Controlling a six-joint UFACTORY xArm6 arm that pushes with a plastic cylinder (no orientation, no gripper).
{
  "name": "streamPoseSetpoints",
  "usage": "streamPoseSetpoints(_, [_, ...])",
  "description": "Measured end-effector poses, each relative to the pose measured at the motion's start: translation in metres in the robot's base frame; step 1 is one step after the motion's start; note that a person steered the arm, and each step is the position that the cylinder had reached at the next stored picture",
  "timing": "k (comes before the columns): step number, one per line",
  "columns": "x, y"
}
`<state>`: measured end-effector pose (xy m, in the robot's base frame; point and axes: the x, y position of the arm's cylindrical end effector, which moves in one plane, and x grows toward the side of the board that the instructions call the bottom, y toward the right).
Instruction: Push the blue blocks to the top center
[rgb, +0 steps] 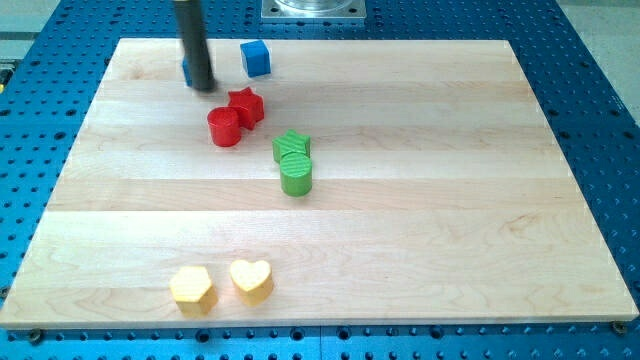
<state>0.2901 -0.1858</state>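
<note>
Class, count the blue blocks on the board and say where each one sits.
2. A blue cube sits near the view's top, left of centre; a second blue block shows only as a sliver behind my tip, left of it.

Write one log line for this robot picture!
my tip top left, touching a mostly hidden blue block | blue cube apart on its right | red pair below

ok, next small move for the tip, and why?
Probably a short push toward the view's right. My tip sits against a blue block that is mostly hidden behind the rod, near the board's top left. The blue cube already lies closer to top center, so nudging the hidden one rightward should bring the pair together there.
</note>
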Motion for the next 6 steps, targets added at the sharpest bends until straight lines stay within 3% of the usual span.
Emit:
streamPoseSetpoints(1, [0.002,-0.086])
streamPoseSetpoints(2, [-0.008,-0.111])
streamPoseSetpoints(3, [-0.029,-0.073])
streamPoseSetpoints(5, [-0.031,0.073])
streamPoseSetpoints(6, [-0.031,0.117])
